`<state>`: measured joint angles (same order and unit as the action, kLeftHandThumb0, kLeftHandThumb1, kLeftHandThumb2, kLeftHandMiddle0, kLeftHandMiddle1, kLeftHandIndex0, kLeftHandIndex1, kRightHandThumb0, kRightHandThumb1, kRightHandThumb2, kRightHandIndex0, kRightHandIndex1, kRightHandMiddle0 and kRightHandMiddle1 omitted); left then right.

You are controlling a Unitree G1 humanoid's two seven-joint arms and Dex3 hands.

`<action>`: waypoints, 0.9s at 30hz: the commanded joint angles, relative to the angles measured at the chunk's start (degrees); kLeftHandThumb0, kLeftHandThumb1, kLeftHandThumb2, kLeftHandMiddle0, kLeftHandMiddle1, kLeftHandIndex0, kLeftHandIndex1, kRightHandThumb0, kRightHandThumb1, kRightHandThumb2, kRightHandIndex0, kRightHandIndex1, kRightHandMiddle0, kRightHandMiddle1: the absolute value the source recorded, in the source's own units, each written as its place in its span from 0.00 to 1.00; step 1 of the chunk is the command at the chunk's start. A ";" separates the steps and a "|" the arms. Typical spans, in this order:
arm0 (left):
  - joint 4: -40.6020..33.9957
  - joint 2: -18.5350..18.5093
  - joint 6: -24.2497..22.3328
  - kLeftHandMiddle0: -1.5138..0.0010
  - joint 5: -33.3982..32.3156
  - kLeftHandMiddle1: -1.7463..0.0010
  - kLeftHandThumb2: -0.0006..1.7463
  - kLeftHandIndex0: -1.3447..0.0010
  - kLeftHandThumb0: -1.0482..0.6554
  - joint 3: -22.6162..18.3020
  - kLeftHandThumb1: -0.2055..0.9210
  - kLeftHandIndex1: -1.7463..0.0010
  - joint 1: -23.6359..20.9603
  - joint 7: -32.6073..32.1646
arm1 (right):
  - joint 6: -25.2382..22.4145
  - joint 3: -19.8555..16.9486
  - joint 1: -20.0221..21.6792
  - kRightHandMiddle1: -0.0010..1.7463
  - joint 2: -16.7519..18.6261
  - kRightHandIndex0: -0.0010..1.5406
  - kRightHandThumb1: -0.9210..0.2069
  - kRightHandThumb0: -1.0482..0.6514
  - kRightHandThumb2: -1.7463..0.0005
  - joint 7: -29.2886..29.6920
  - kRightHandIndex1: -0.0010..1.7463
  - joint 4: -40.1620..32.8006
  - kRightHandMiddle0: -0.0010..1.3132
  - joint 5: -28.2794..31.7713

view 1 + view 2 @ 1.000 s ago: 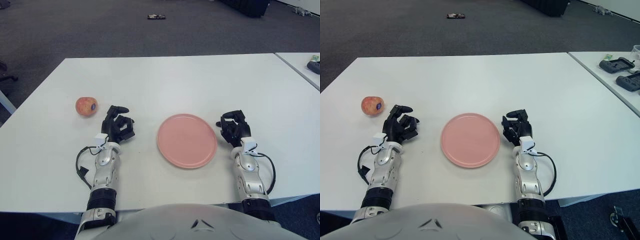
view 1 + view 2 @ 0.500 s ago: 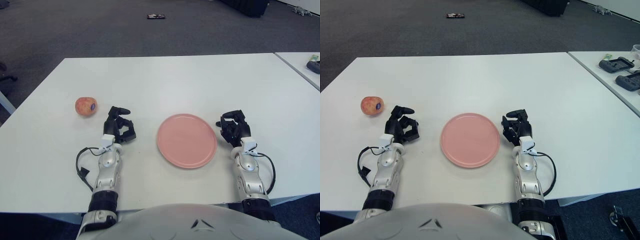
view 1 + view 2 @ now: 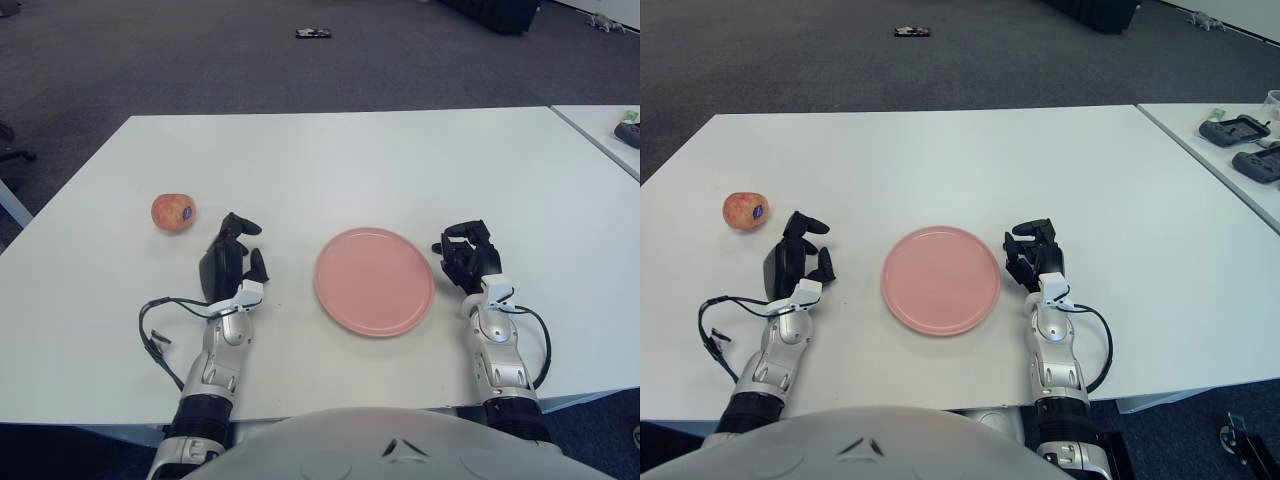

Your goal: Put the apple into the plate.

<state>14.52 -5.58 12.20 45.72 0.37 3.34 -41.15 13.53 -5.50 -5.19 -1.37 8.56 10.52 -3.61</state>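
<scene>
Apple: on the white table, far left, well apart from the plate; upright-ish, small dark sticker facing the near right; untouched
Plate: pink, bare, centre near, between the two hands
Left hand: near and right of the apple, not touching it; palm turned edge-on, fingers relaxed and part-extended toward the far side, holding nothing
Right hand: just right of the plate, idle; fingers loosely curled around nothing
Step in hand: reach to the apple, by judgement only just begun; grasp, carry and release all still to do
Doing it well: swing up and left so the open palm faces the fruit before closing; spread fingers wider than the apple first, since a round body rolls off at a glancing touch; wrap around the widest part, thumb opposite the other two; close gently but fully
Risk: nudging the apple toward the left table edge; cable looping beside the left forearm could snag
After grasp: lift clear of the table, cross right, lower over the plate's middle, open low to stop rolling
</scene>
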 commanded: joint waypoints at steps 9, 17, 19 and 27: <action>-4.59 -6.43 -9.09 0.98 -0.78 0.37 0.38 0.94 0.30 -1.29 0.99 0.22 -5.45 4.16 | -0.16 -0.61 1.18 1.00 0.09 0.32 0.01 0.41 0.69 0.30 0.70 1.64 0.15 0.20; 2.61 -12.87 -14.22 1.00 0.12 0.68 0.29 1.00 0.12 -1.20 0.92 0.68 -12.77 6.74 | -0.04 -0.65 1.44 1.00 0.20 0.31 0.01 0.41 0.69 0.52 0.70 2.16 0.15 0.11; 3.57 -13.57 -14.93 1.00 0.71 0.75 0.27 1.00 0.10 -0.43 0.90 0.78 -13.44 6.27 | 0.10 -0.62 1.50 1.00 0.20 0.31 0.01 0.41 0.69 0.60 0.70 2.34 0.15 0.02; 11.84 -19.44 -11.03 1.00 -4.12 0.98 0.35 1.00 0.07 0.30 0.71 0.99 -17.44 10.73 | 0.67 -0.55 1.56 1.00 -0.02 0.32 0.01 0.41 0.69 0.85 0.70 2.77 0.15 -0.30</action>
<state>23.07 -22.75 -0.41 43.25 0.33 -12.34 -32.16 14.47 -5.84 -4.13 -1.33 9.00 12.20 -3.69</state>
